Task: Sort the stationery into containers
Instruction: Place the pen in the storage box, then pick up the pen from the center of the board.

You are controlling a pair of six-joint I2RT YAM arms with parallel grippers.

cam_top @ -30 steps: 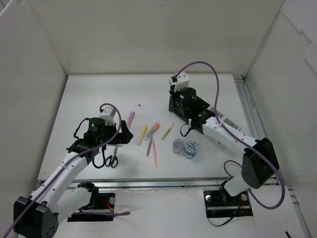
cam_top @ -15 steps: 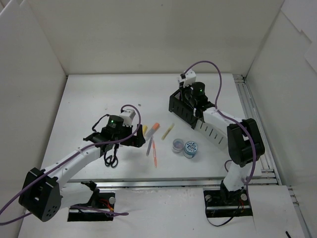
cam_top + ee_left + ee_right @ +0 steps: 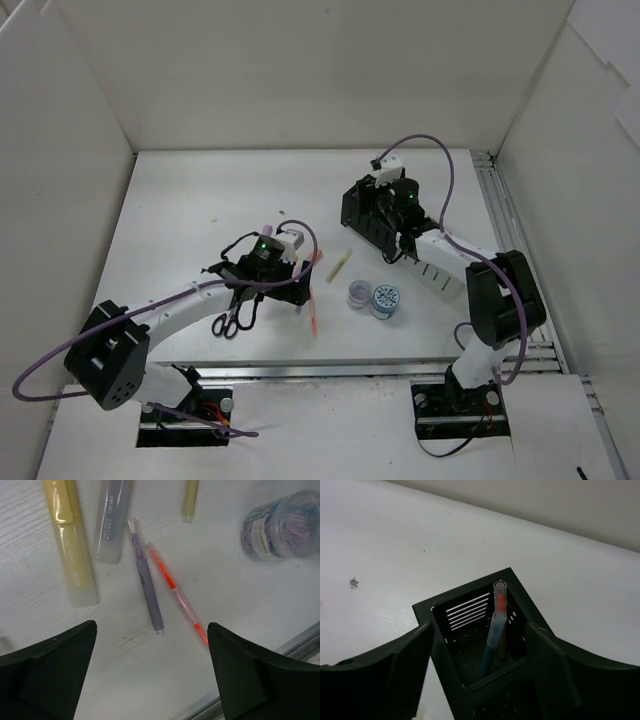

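Note:
My left gripper point(image 3: 298, 285) point(image 3: 152, 675) hangs open low over loose stationery, holding nothing. Between and just beyond its fingers point(image 3: 55, 675) lie a purple pen point(image 3: 147, 587) and an orange pen point(image 3: 177, 595). Further off are a yellow highlighter point(image 3: 70, 545), a grey one point(image 3: 112, 520) and a yellowish pen point(image 3: 339, 264). My right gripper point(image 3: 383, 205) point(image 3: 477, 680) stands open above the black container point(image 3: 352, 212) point(image 3: 470, 610). A blue pen point(image 3: 495, 630) with a clear cap leans free in its far compartment. The white container point(image 3: 438, 272) lies under the right arm.
Black-handled scissors point(image 3: 228, 322) lie under the left forearm. Two small round tubs point(image 3: 358, 293) point(image 3: 385, 300) sit right of the pens; one point(image 3: 285, 525) holds coloured paper clips. A metal rail point(image 3: 300, 645) runs along the near table edge. White walls enclose the table.
My right gripper has opened and the blue pen now stands free in the black container. My left arm has swung right, from beside the scissors to over the pens.

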